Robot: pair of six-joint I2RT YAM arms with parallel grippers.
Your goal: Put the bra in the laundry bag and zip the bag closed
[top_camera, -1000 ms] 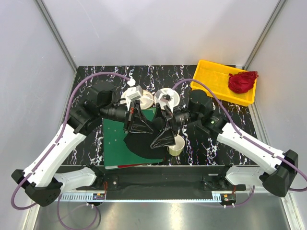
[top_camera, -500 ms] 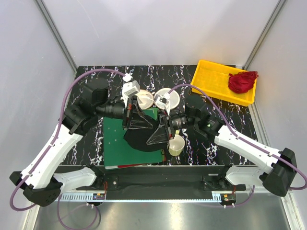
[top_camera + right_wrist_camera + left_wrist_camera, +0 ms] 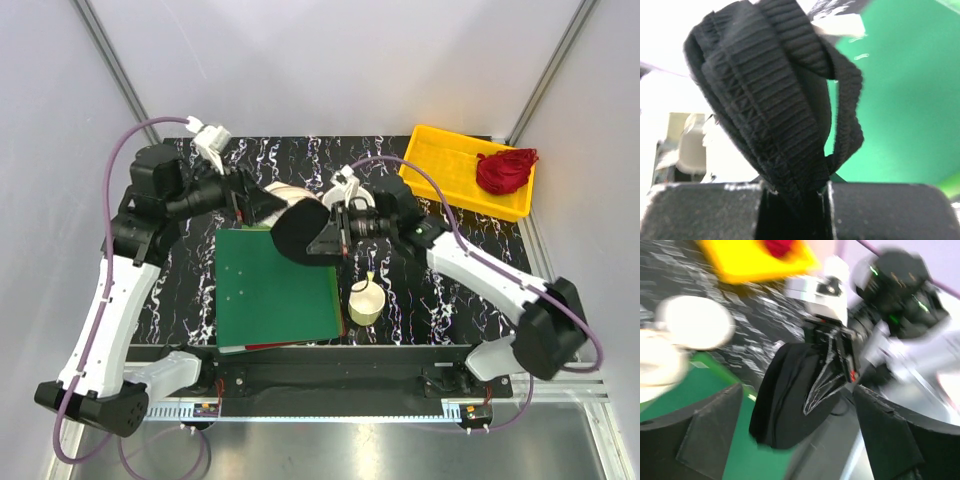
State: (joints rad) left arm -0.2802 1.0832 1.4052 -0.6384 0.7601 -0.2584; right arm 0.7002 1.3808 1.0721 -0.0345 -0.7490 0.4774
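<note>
The black bra (image 3: 290, 232) hangs bunched above the far edge of the green mat (image 3: 275, 300). My right gripper (image 3: 318, 238) is shut on it. In the right wrist view a ribbed fold of the bra (image 3: 770, 100) is pinched between the two fingers (image 3: 700, 210). My left gripper (image 3: 260, 205) stands open just left of the bra, holding nothing. Its wide-apart fingers (image 3: 705, 425) frame the hanging bra (image 3: 790, 400). The cream-white laundry bag (image 3: 284, 190) lies behind the bra, mostly hidden. It shows blurred at the left of the left wrist view (image 3: 695, 322).
A cream cup (image 3: 365, 300) stands right of the mat, below the right arm. A yellow tray (image 3: 450, 165) at the back right holds a red garment (image 3: 505, 170). Black marbled tabletop (image 3: 430, 300) surrounds the mat.
The left gripper has opened, let go of the bra and drawn back to the upper left. The right gripper has shut on the bra and carried it lower, towards the back.
</note>
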